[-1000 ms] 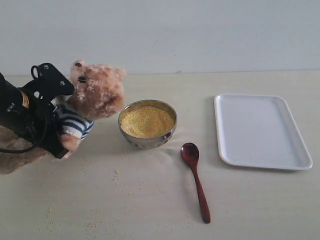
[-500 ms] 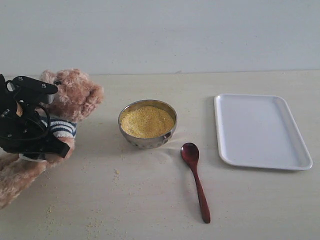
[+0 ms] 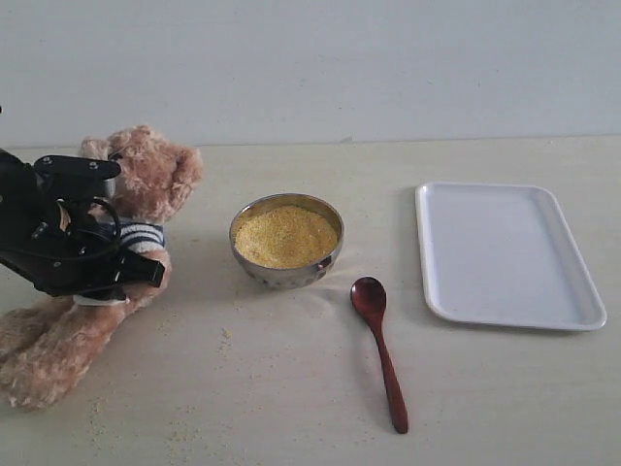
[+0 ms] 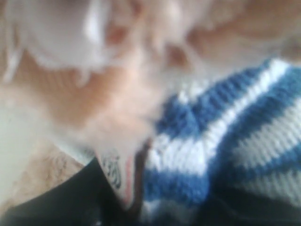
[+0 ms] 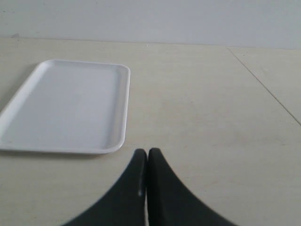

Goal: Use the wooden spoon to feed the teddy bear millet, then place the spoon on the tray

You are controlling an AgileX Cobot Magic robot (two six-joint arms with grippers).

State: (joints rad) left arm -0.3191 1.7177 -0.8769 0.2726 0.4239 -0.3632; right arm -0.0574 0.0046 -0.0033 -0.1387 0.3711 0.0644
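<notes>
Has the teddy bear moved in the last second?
Yes. The teddy bear has shifted left, away from the metal bowl, which stayed put.

Soft, even light is filling the exterior view, leaving the worktop (image 3: 291, 388) pale and slightly washed out. The bowl (image 3: 287, 275) is casting only a faint, diffuse shadow around its base, and its metal wall is catching small glints; the spoon (image 3: 383, 357) is showing a dull sheen. The left wrist view is smearing badly: the bear (image 4: 225, 136) is lying far out of focus, its fur bleaching toward white. The right wrist view is rendering the tray (image 5: 66, 103) crisply, while the jaws are reading as dark, featureless shapes.
</notes>
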